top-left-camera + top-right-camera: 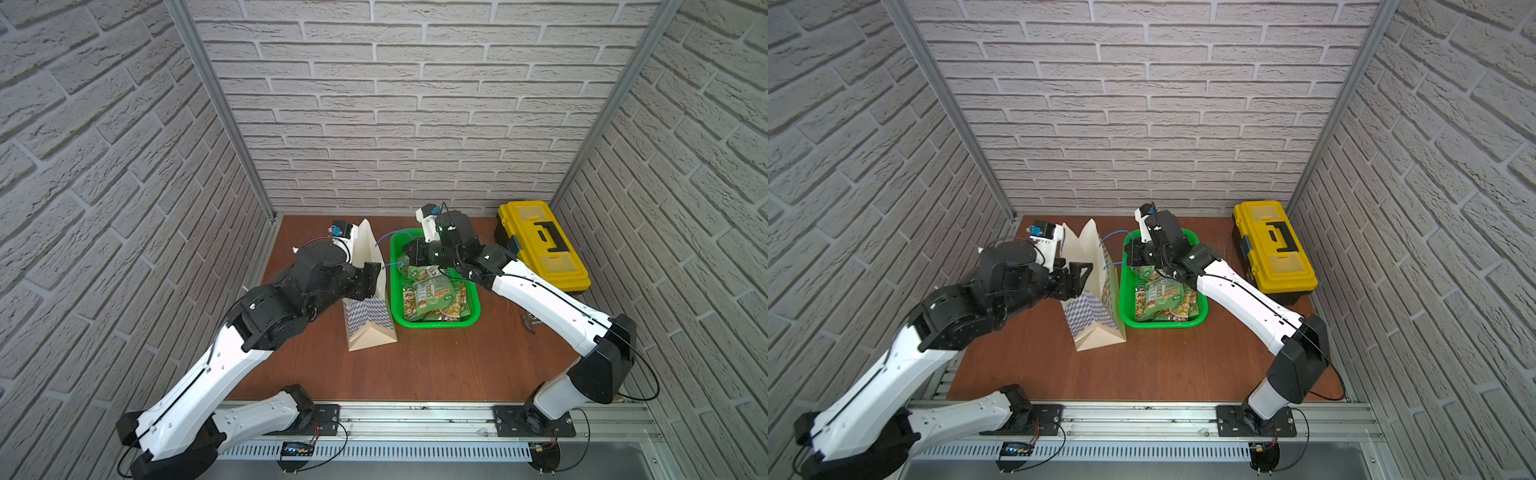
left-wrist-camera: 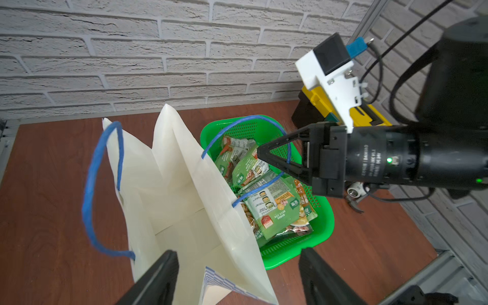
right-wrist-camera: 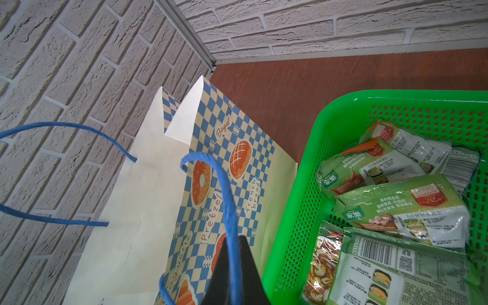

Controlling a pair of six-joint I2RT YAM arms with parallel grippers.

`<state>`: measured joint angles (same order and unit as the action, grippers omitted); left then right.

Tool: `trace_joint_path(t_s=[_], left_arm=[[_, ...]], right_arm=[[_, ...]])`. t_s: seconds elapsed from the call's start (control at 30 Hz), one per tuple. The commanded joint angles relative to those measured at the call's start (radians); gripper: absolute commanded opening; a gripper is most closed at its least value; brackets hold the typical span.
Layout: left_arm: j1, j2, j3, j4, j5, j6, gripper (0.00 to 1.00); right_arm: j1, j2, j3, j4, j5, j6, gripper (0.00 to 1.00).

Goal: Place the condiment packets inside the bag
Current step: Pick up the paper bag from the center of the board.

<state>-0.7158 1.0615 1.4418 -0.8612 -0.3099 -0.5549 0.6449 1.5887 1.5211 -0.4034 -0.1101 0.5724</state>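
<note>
Several condiment packets (image 2: 274, 208) close beneath right tool (image 2: 260, 153)

One bag (image 1: 368, 316), one green basket (image 2: 290, 248), one yellow toolbox (image 1: 540, 245) — and at least five condiment packets (image 3: 401, 208) showing, overlapped, so the full count cannot be told.

The bag (image 3: 211, 184) carries "Bagel" near its top edge, "french bread" beside a scored loaf, "Pretzel" lower down, and the cut-off letters "guette". Packets (image 3: 401, 208) in the basket (image 3: 303, 211) bear a green "家樂" logo and a red badge reading "2亿". One has a line beginning "5分", another a barcode whose digits are too small to read. "DAMIAO" stands on the right wrist motor (image 2: 369, 158).
</note>
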Motion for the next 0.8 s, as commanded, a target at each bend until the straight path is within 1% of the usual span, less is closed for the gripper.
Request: trace_joint_path(t_s=[0.0,0.1,0.17,0.23,0.3,0.43,0.67,0.73,0.77], left_arm=[[0.028,0.046,0.04,-0.03,-0.176,0.038,0.8],[0.108,0.088,0.046,-0.073,-0.187,0.039,0.82],[0.149,0.098,0.036,-0.095,-0.232,0.042,0.83],[0.172,0.099,0.025,-0.11,-0.277,0.047,0.83],[0.198,0.099,0.01,-0.113,-0.28,0.052,0.84],[0.26,0.106,-0.018,-0.112,-0.226,0.056,0.85],[0.365,0.091,-0.11,-0.087,-0.118,0.052,0.85],[0.394,0.086,-0.139,-0.071,-0.07,0.052,0.85],[0.41,0.087,-0.154,-0.058,-0.028,0.052,0.85]], right_arm=[[-0.001,-0.003,0.024,0.025,-0.009,0.007,0.03],[-0.001,-0.01,0.022,0.023,-0.013,0.004,0.03],[-0.002,-0.016,0.019,0.021,-0.013,0.002,0.03],[-0.002,-0.022,0.018,0.016,-0.014,-0.003,0.03],[-0.001,-0.026,0.014,0.017,-0.014,-0.007,0.03],[-0.001,-0.03,0.01,0.014,-0.016,-0.011,0.03],[-0.004,-0.037,-0.007,0.021,-0.021,-0.013,0.03],[-0.005,-0.038,-0.011,0.021,-0.024,-0.013,0.03],[-0.006,-0.038,-0.012,0.023,-0.027,-0.014,0.03]])
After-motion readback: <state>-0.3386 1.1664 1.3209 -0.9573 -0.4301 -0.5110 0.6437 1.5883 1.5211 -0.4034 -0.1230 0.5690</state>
